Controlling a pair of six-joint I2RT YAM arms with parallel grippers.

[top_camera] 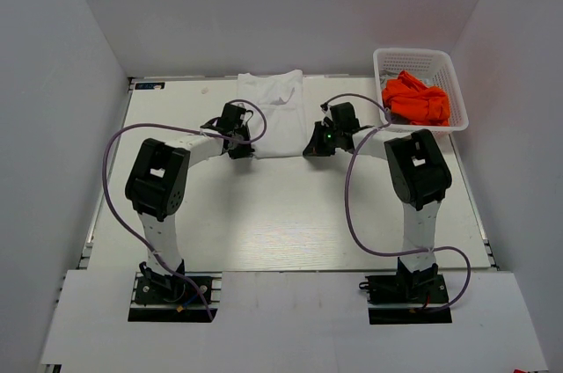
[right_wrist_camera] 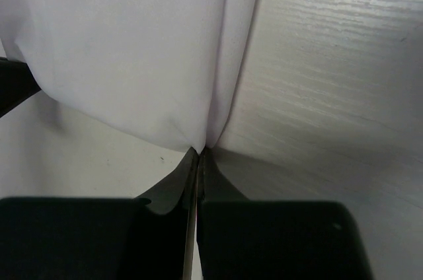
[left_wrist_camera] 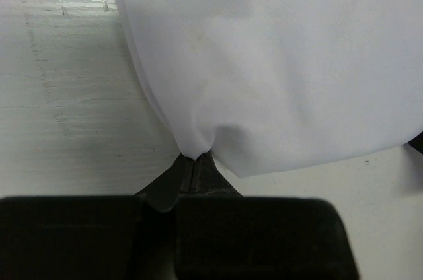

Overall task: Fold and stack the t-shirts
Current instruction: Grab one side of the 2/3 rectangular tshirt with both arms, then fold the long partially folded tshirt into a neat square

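The white t-shirt (top_camera: 274, 111) lies as a narrow folded strip at the back middle of the table. My left gripper (top_camera: 245, 152) is shut on its near left corner; in the left wrist view the cloth (left_wrist_camera: 277, 75) bunches into the closed tips of that gripper (left_wrist_camera: 196, 156). My right gripper (top_camera: 309, 151) is shut on its near right corner; in the right wrist view the cloth (right_wrist_camera: 132, 55) runs into the closed tips of that gripper (right_wrist_camera: 199, 150). The orange t-shirt (top_camera: 415, 98) lies crumpled in the basket.
The white lattice basket (top_camera: 388, 60) stands at the back right corner of the table (top_camera: 290, 215). Grey walls close in the back and both sides. Purple cables loop off both arms.
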